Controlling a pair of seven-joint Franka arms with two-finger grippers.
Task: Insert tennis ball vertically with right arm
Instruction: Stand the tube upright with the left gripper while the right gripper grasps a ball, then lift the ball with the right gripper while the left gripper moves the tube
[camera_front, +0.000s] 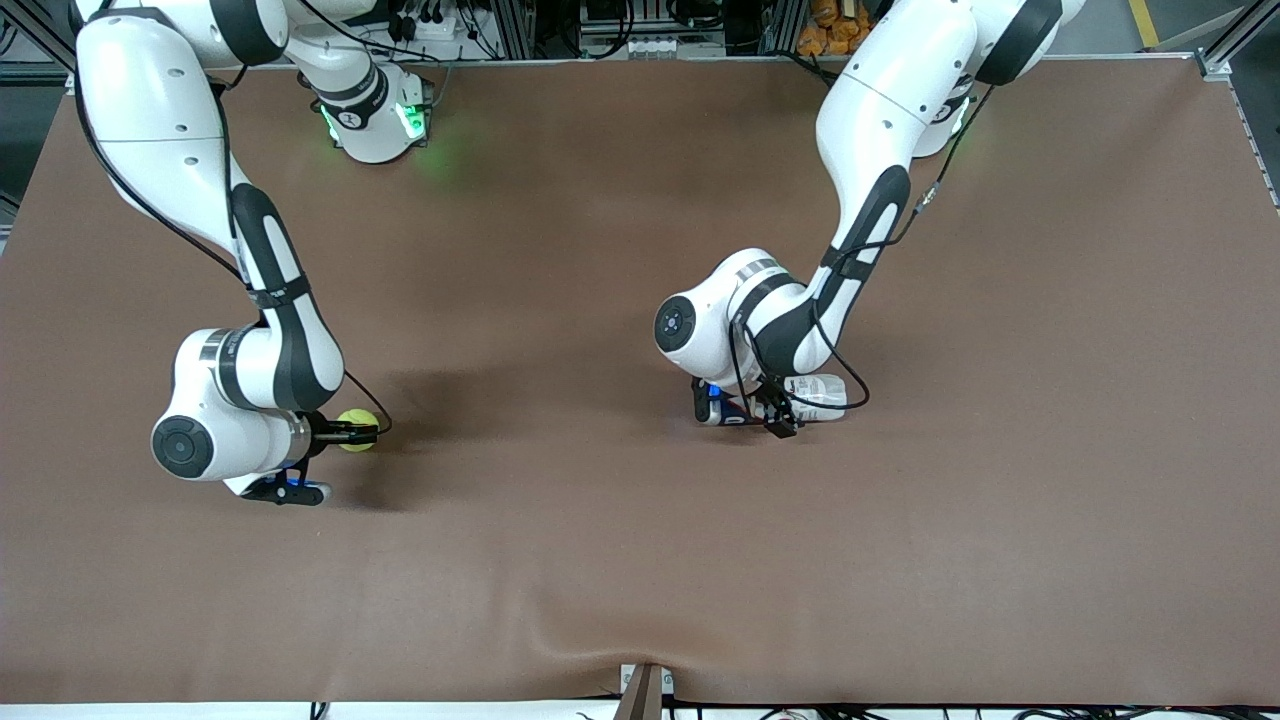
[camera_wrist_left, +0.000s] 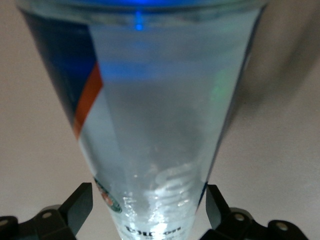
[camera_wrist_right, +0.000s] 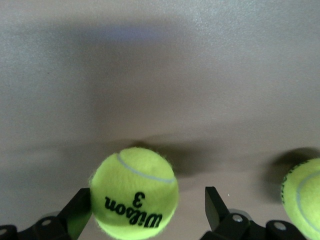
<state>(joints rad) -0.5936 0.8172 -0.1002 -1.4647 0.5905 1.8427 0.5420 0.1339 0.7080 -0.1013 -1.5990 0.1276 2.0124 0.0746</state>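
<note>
A yellow-green tennis ball (camera_wrist_right: 135, 195) (camera_front: 357, 430) lies on the brown table toward the right arm's end. My right gripper (camera_wrist_right: 147, 202) (camera_front: 350, 433) is low at the table and open, with the ball between its fingers. One finger (camera_wrist_right: 80, 210) touches the ball and a gap shows at the other finger. A clear plastic ball tube (camera_wrist_left: 160, 100) (camera_front: 822, 393) with a blue and orange label lies on its side near the table's middle. My left gripper (camera_wrist_left: 148, 205) (camera_front: 778, 418) is open astride it.
A second tennis ball (camera_wrist_right: 302, 197) lies on the table beside the first, at the edge of the right wrist view; the front view does not show it. The brown cloth (camera_front: 600, 250) has a ripple (camera_front: 560, 640) at the edge nearest the front camera.
</note>
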